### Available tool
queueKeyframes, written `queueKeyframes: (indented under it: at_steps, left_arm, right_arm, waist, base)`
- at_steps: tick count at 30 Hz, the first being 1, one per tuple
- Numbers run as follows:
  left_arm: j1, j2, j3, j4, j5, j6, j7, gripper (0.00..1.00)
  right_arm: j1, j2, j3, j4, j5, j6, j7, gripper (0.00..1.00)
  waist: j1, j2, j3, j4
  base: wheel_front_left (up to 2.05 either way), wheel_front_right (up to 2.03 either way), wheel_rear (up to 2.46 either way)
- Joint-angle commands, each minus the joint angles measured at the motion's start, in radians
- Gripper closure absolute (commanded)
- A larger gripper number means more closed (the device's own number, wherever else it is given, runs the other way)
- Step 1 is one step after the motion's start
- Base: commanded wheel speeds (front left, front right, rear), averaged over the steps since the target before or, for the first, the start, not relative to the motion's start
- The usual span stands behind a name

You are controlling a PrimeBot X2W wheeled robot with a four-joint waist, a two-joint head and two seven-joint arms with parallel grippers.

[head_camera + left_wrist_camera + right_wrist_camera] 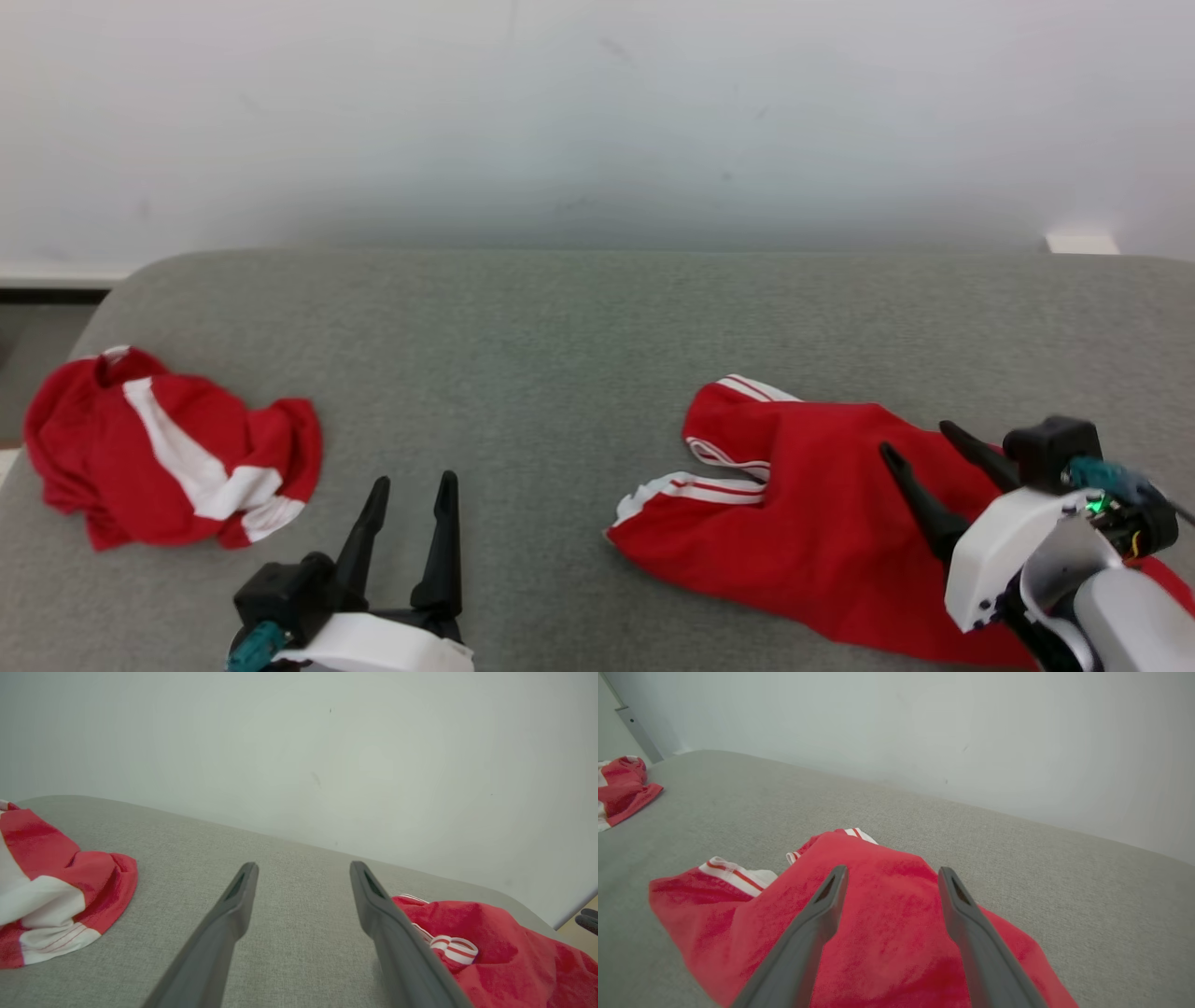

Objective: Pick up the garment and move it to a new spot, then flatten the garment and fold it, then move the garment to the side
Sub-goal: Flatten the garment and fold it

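A red garment with white-striped hems lies spread on the grey padded surface at the right, its two leg-like ends pointing left. My right gripper hovers over it, open, with nothing between its fingers; in the right wrist view the garment lies under the open gripper. My left gripper stands open over bare grey fabric at the lower middle-left. In the left wrist view that gripper is open and the garment lies to its right.
A second red garment with a broad white band lies crumpled at the far left, near the surface's rounded corner. A pale wall rises behind the surface. Bare grey fabric lies between the two garments.
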Motion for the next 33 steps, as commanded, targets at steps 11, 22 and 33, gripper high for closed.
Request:
queueKeyframes:
  at_steps: [11,22,33]
  left_arm:
    - [-0.030,0.004,-0.009,-0.007,-0.030,0.011,-0.001,0.00]
    - [-0.023,0.005,-0.008,-0.007,-0.040,0.016,-0.001,0.00]
    - [-0.039,0.004,-0.025,-0.025,-0.045,0.014,-0.001,0.00]
  right_arm:
    - [-0.212,-0.058,0.195,0.345,0.209,-0.003,0.286,0.00]
    - [-0.269,-0.069,0.275,0.482,0.273,-0.003,0.233,1.00]
    - [-0.411,-0.134,0.281,0.455,0.262,-0.003,0.080,1.00]
  waist:
    - [0.0000,0.0000,0.064,0.161]
    - [0.0000,0.0000,0.060,0.196]
    - [0.0000,0.0000,0.092,0.200]
  base:
    - [0.00,0.00,0.00]
    - [0.00,0.00,0.00]
    - [0.00,0.00,0.00]
